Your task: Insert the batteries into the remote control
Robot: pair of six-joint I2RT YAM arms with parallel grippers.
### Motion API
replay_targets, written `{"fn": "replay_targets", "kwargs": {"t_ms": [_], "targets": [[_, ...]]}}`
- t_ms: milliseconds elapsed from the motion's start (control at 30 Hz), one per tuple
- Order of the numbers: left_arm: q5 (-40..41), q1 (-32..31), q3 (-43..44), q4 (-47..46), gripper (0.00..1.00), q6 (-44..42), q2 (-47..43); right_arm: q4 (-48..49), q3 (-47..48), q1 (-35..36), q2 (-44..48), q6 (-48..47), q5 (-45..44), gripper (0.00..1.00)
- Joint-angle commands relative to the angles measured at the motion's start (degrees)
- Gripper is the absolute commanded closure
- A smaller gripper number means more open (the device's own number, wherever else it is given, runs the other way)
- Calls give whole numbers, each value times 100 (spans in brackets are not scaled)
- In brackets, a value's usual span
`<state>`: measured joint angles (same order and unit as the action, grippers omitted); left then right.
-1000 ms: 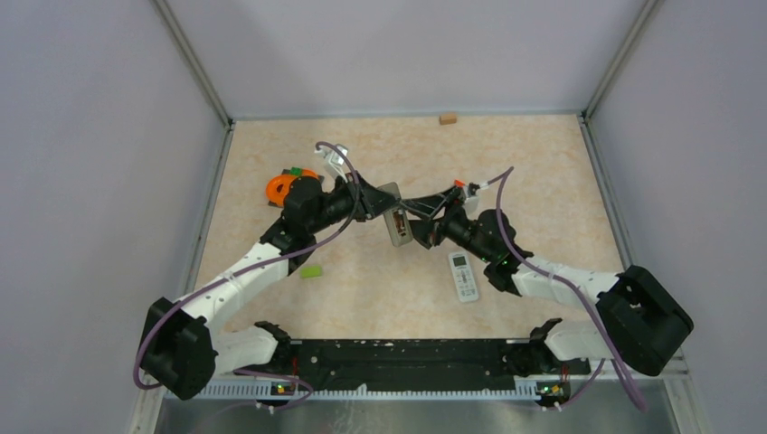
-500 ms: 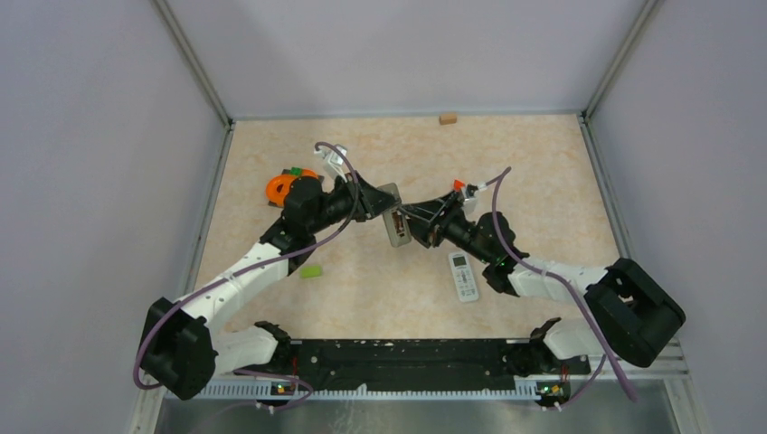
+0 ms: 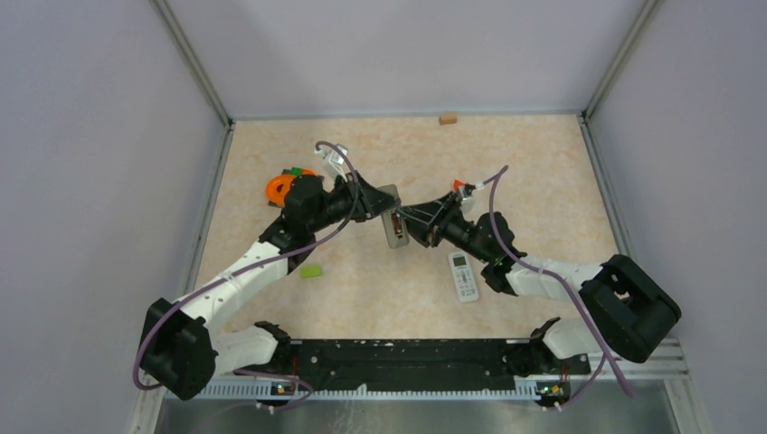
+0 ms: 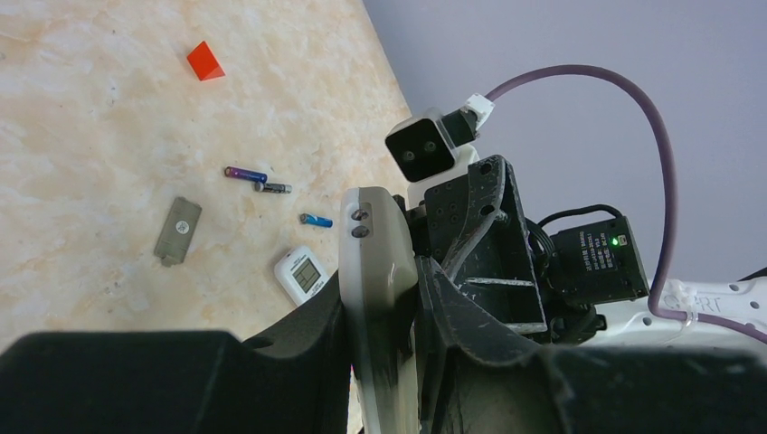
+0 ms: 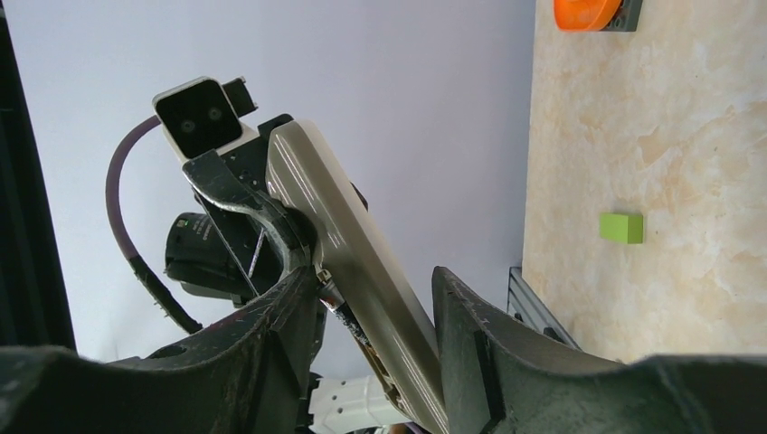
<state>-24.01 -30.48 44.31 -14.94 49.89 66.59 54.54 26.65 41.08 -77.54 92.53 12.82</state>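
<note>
Red wedge block (image 4: 205, 61), small green block (image 3: 311, 271), orange ring (image 3: 279, 188) at left, tan block (image 3: 447, 118) far back

White links (image 3: 240, 271), black joints (image 3: 633, 312), looping purple cables (image 4: 671, 199), scuffed black left hand (image 4: 380, 289), green wrist light (image 4: 616, 240)

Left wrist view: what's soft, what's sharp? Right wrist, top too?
Left wrist: the left end effector blurs up close; the white remote control and thin dark batteries read sharp. Right wrist: the right end effector is soft, the green block crisp. Top external: even, soft light.
</note>
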Motion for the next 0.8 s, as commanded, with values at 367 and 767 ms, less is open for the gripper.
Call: {"fn": "replay_targets", "kwargs": {"t_ms": [367, 767], "targets": [[43, -13, 354, -148, 100, 47, -115, 956, 42, -12, -344, -296, 689, 64], [121, -15, 358, -95, 100, 12, -166, 1070, -31, -8, -560, -682, 1172, 66]]}}
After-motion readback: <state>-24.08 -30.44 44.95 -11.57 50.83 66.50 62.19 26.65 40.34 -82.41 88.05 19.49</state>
